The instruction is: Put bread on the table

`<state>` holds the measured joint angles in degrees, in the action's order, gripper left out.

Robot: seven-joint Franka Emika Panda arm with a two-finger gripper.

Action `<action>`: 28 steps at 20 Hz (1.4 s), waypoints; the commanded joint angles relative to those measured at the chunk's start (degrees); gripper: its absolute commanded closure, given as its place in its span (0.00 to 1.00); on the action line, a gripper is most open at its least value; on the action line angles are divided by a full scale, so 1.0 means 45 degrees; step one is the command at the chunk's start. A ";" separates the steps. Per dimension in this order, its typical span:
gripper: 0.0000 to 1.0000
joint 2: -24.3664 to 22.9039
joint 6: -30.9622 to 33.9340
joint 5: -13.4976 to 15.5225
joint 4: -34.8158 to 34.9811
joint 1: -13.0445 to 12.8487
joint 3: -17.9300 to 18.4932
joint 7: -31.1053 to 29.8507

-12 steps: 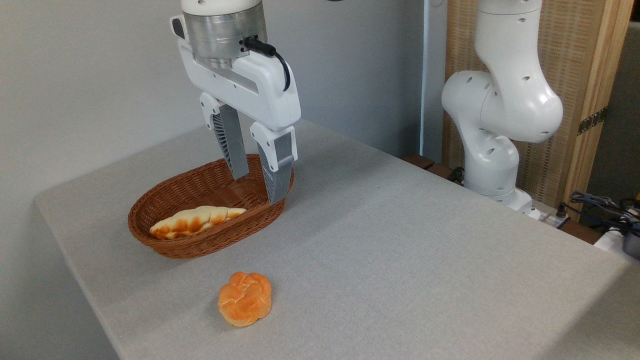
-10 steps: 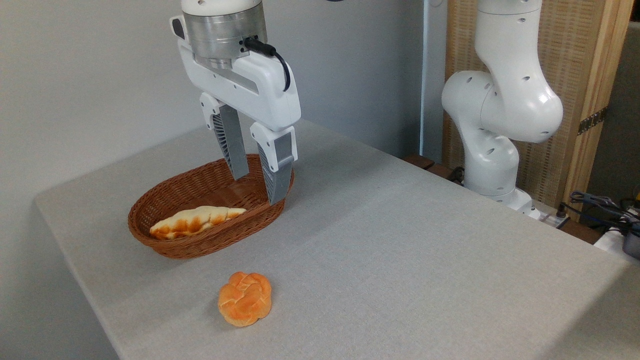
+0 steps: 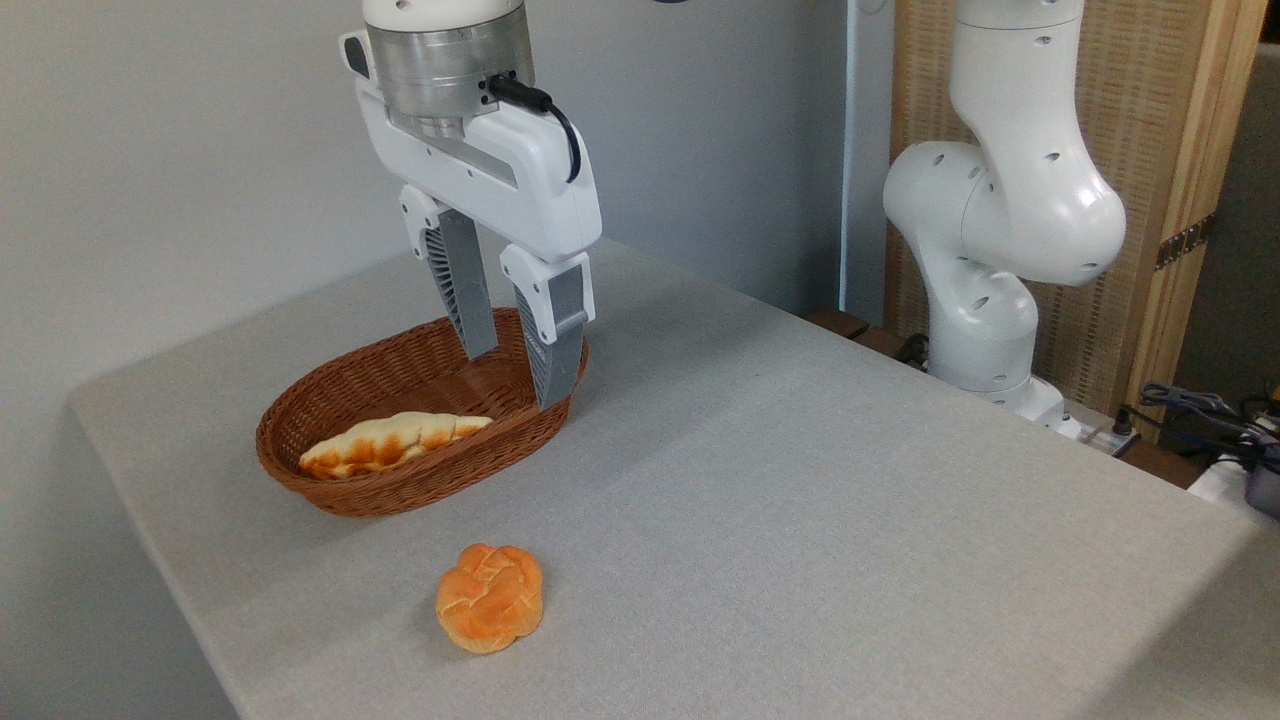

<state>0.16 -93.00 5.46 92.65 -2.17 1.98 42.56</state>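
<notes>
Nothing has visibly shifted between the earlier frames and now: arm, claw and both pastries sit where they were, so this reads as a pause at the start of the reach.

Largest first, the counter [image 3: 800,520] spreads grey and flat from the far left corner to the near right. The arm's base column [image 3: 1000,200] stands off the far right edge, while its wrist comes in from the top of the picture and hangs the claw [image 3: 515,365] fingers-down, tilted a little, above the right end of the wicker basket [image 3: 330,490]. The claw is open with a clear gap between its two grey fingers, and it holds nothing.

The bread [image 3: 390,443] lies inside the basket, along its near-left side, left of and below the fingertips and apart from them. A small knotted bun [image 3: 490,597] sits on the counter cloth, nearer than the basket.

By my judgement the step in hand is the approach to the pick. The next move calls for a shift left over the loaf's middle, fingers straddling its narrow width, then a descent that stays clear of the basket's rim.
</notes>
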 commanded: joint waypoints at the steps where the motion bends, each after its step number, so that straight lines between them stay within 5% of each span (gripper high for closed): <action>1: 0.00 0.0022 -0.0367 0.0794 0.0112 -0.0202 -0.0049 -0.0045; 7: 0.00 0.0100 -0.2279 0.1732 0.1029 -0.0202 -0.1530 -0.0744; 14: 0.00 0.0724 -0.6476 0.1697 0.3138 -0.0241 -0.3563 -0.1976; 28: 0.01 0.1858 -0.7889 0.0018 0.3492 -0.0612 -0.3995 -0.2017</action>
<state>7.75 -127.15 7.69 108.06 -4.13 -15.43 33.90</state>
